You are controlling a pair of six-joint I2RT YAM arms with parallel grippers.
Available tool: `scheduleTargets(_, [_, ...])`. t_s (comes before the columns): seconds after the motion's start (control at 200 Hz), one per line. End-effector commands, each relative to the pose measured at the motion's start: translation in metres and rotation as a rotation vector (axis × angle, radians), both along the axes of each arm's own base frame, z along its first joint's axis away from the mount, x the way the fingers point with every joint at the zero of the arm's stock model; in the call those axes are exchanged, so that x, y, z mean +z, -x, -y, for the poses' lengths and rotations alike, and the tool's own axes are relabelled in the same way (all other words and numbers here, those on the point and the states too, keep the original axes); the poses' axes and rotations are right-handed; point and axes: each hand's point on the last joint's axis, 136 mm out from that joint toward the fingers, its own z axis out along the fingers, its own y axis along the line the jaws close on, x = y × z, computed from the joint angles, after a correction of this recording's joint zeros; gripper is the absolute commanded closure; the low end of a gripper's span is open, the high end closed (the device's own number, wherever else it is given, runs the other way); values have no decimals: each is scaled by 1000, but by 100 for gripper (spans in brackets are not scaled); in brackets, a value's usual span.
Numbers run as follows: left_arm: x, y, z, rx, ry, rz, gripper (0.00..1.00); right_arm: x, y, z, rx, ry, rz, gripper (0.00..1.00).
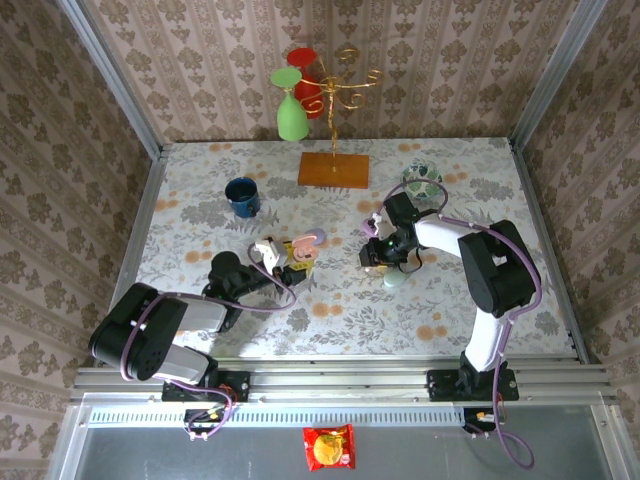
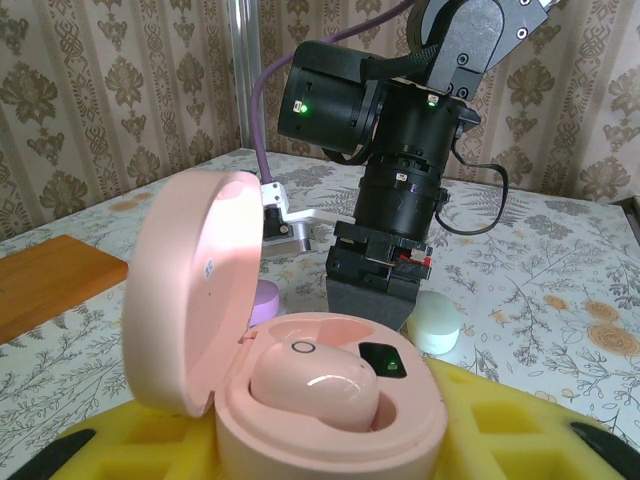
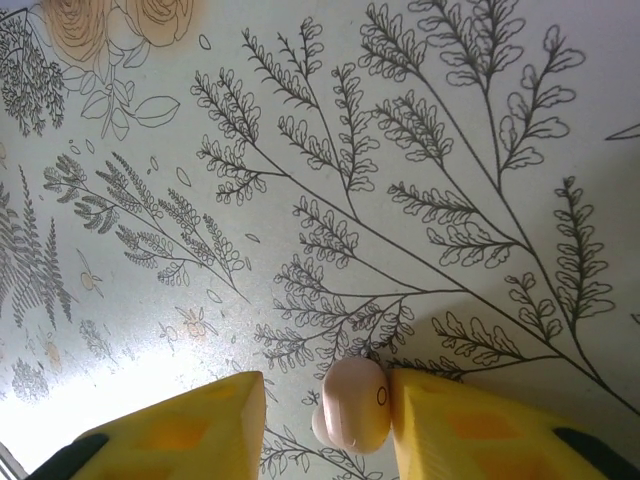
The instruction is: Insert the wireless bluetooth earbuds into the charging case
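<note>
My left gripper (image 2: pixel 322 455) is shut on the pink charging case (image 2: pixel 330 425), which sits between its yellow fingers (image 2: pixel 520 430). The case's lid (image 2: pixel 195 290) stands open, and one pink earbud (image 2: pixel 315 385) sits in a well. In the top view this case (image 1: pixel 303 250) is left of the table's centre. My right gripper (image 3: pixel 325 400) points down at the table, open around a second pink earbud (image 3: pixel 355 403). That earbud touches the right finger (image 3: pixel 450 430); a gap separates it from the left finger (image 3: pixel 190 430). The right gripper (image 1: pixel 378 258) is a short way right of the case.
A pale mint case (image 2: pixel 436 322) lies beside the right gripper, and a lilac one (image 2: pixel 262 300) behind the pink lid. Farther back stand a blue cup (image 1: pixel 242 195), a wooden-based gold rack (image 1: pixel 333 168) with a green goblet hanging from it, and a patterned bowl (image 1: pixel 422 178).
</note>
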Motion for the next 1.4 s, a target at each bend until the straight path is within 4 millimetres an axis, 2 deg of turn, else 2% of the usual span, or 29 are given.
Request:
scheduleTargets(0.0, [6, 5, 3, -28, 13, 28, 59, -9, 11, -3, 0, -14, -57, 65])
scheduleTargets(0.3, [2, 4, 4, -29, 5, 25, 59, -7, 9, 1, -29, 0, -37, 73])
scheduleTargets(0.525, [-4, 3, 7, -26, -12, 28, 59, 11, 4, 3, -26, 12, 55, 80])
scheduleTargets(0.65, [-4, 1, 7, -21, -13, 24, 59, 24, 3, 5, -16, 25, 108, 80])
scheduleTargets(0.845, [-7, 3, 8, -34, -12, 4, 59, 74, 9, -9, 70, 9, 279, 80])
scheduleTargets(1.015, [-5, 6, 9, -54, 2, -22, 59, 124, 30, -38, 252, 9, 502, 81])
scheduleTargets(1.08, [-4, 7, 10, -63, 5, -27, 59, 133, 35, -47, 305, 22, 566, 81])
scheduleTargets(1.09, [-5, 7, 10, -64, 5, -28, 59, 143, 37, -48, 310, 14, 595, 81])
scheduleTargets(1.11, [-4, 7, 10, -64, 6, -28, 59, 149, 39, -51, 323, 8, 619, 81])
scheduleTargets(1.225, [-3, 7, 12, -73, 8, -27, 59, 165, 48, -66, 382, -15, 677, 81])
scheduleTargets(1.395, [-3, 10, 14, -94, 6, -26, 59, 170, 53, -82, 445, -29, 665, 81])
